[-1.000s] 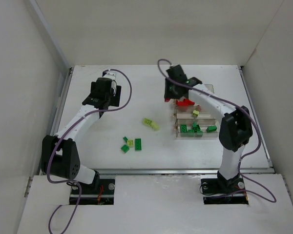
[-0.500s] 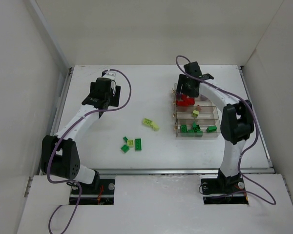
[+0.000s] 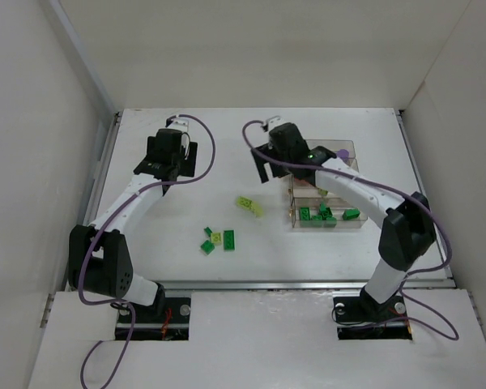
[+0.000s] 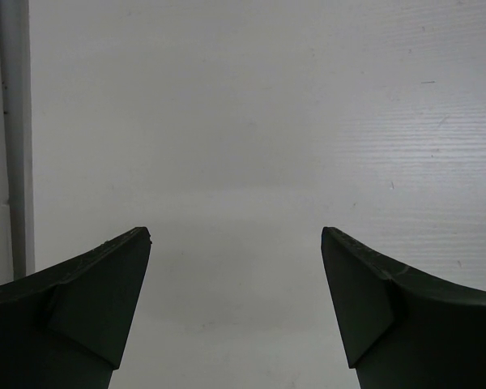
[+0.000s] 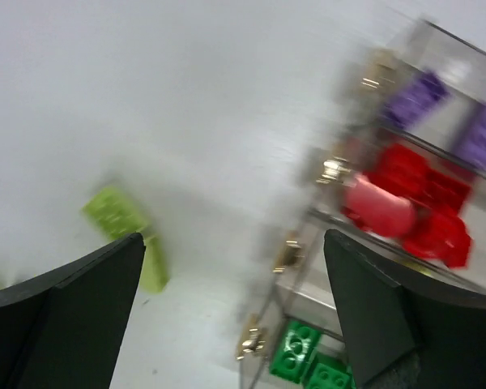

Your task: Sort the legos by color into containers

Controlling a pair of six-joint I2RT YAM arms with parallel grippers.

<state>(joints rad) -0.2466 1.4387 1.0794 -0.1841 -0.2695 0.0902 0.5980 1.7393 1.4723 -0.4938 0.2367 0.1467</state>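
From overhead, the right gripper (image 3: 264, 168) hangs spread and empty between the containers (image 3: 352, 147) and two loose yellow-green legos (image 3: 249, 206) (probably its next pick). Left wrist: the left gripper (image 4: 235, 243) gapes, idle, over the table (image 4: 267, 121). Right wrist: red bricks (image 5: 413, 203) and purple bricks (image 5: 421, 97) sit in separate bins, colour-sorted.

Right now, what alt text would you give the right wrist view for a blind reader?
The right pincer hangs open over the white table, the picture blurred. At left lie loose yellow-green legos; at right, the clear containers hold purple legos, red legos and green legos in separate compartments.
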